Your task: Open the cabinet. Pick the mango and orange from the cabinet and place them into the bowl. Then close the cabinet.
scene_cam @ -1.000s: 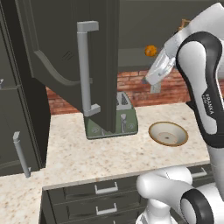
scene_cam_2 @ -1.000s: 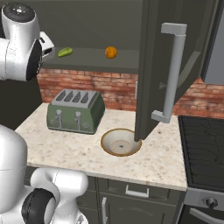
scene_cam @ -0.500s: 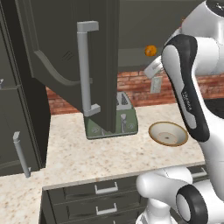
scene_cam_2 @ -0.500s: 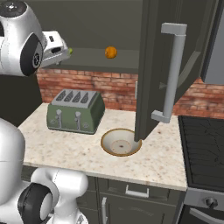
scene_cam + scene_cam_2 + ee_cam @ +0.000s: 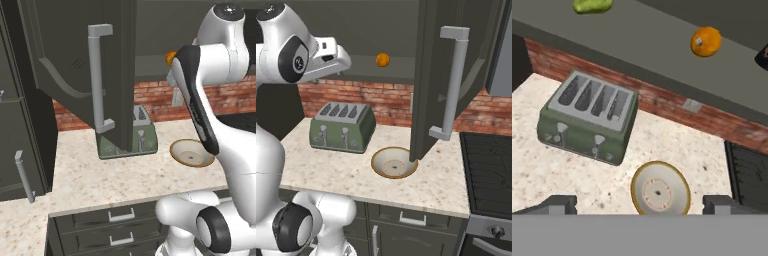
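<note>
Cabinet open, fetching fruit now. Gripper spread wide, empty, above bowl on counter; mango and orange on shelf. Next: reach up to mango, close around it

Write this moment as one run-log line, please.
cabinet: open | gripper: open, empty | mango, orange: on shelf | bowl: empty

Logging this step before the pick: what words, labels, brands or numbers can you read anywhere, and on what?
None can be read.
The toaster shows knobs and slots, no lettering.
The bowl has a faint centre mark, no text.
The cabinet doors are plain.
The mango and orange carry no stickers.
</note>
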